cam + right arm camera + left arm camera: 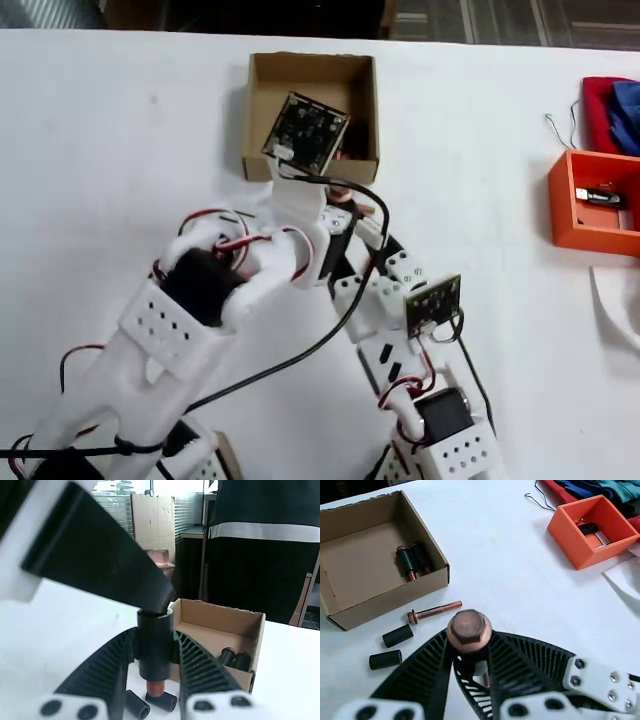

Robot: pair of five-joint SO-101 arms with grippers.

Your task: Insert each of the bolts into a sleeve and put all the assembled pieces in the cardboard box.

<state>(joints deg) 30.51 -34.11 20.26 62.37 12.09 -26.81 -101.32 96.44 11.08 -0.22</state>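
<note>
While the left pincer [470, 652] is clenched on a copper bolt [469, 629], whose hexagonal head is seen just above the fingertips and whose shank is led down between the ribbed fingers [520, 665], the right pincer [155, 662] is closed around a black sleeve [154, 630], which is held upright between its two fingers. A copper-coloured end [156, 686] is seen just under this sleeve, and a dark finger [110, 565] of the left pincer is placed directly over its upper opening. Both pincers are found together just in front of the cardboard box [262, 75], on the side near to the arms. Two assembled pieces [412, 560] are laid side by side in a corner of the box. On the table [510, 580] just beside the box, a loose bolt [435, 611] and two loose sleeves [397, 636] are found, near the pincers but not touched by them. An orange tray [570, 540] is placed well apart from all of this.
</note>
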